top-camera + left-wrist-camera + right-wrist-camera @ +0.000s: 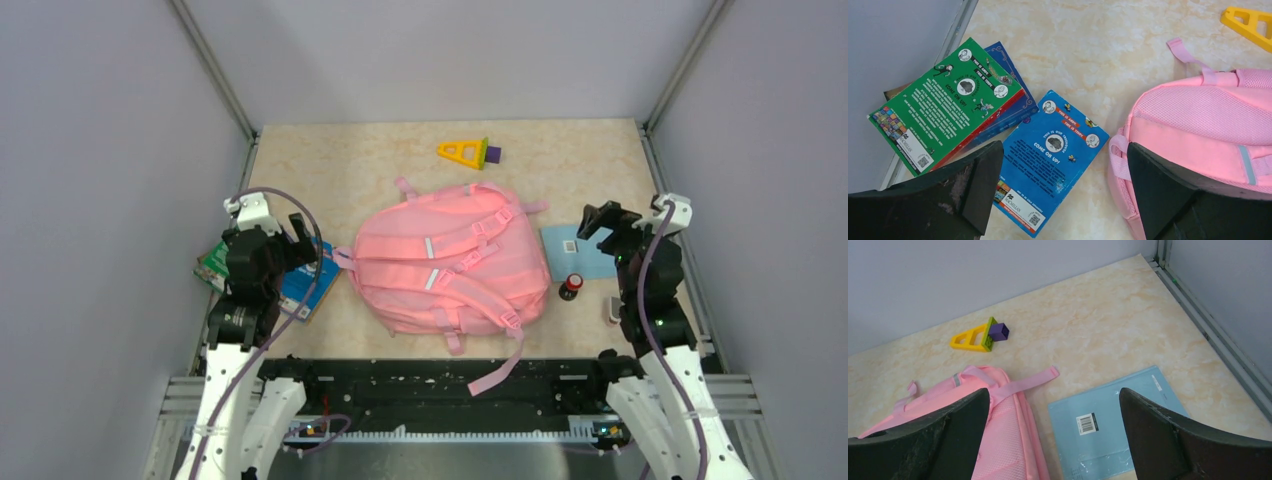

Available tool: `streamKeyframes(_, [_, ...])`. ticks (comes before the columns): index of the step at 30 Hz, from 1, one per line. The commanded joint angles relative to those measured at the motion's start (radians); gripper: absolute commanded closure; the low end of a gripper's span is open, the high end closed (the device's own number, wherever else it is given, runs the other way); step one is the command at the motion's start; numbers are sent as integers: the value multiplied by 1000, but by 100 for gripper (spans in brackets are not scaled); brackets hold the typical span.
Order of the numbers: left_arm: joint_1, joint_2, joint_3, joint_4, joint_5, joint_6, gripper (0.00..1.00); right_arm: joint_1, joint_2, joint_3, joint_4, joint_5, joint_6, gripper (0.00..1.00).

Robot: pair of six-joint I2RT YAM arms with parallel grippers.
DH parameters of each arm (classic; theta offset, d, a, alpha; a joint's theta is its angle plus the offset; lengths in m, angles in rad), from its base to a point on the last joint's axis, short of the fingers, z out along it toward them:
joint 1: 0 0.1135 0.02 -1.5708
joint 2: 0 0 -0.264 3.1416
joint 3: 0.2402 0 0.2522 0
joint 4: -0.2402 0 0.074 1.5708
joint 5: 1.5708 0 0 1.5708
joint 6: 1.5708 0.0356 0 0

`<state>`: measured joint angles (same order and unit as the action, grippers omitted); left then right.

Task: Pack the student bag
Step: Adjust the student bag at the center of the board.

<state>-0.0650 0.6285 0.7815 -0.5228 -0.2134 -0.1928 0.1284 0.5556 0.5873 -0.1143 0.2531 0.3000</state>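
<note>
Pink student bag (450, 262) lies straps-up mid-table; left gripper (1063, 157) gapes empty over books (943, 107), right gripper (1053, 400) likewise over blue notebook (1108, 427)

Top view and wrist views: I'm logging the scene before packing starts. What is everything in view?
backpack: one, pink, table centre, straps up.
books: three seen, green on dark blue, another blue beside, left of backpack.
folder: one, light blue, right of backpack.
toy: one, yellow triangle with purple block, far side.
bottle: one, red and black, beside the folder.
small pale item: one, by the right arm, too small to identify.
table: one, beige marbled, under everything.
left tool: one, black, open, above the blue book.
right tool: one, black, open, above the folder's edge.
</note>
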Motion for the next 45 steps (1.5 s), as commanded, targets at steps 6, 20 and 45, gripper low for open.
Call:
streamKeyframes(6, [7, -1, 9, 45, 12, -29, 2, -6, -76, -80, 59, 47, 62, 1])
streamKeyframes(20, [7, -18, -165, 92, 486, -441, 3, -6, 90, 17, -104, 80, 80, 1])
streamKeyframes(45, [5, -103, -641, 400, 641, -796, 5, -5, 122, 30, -110, -18, 76, 1])
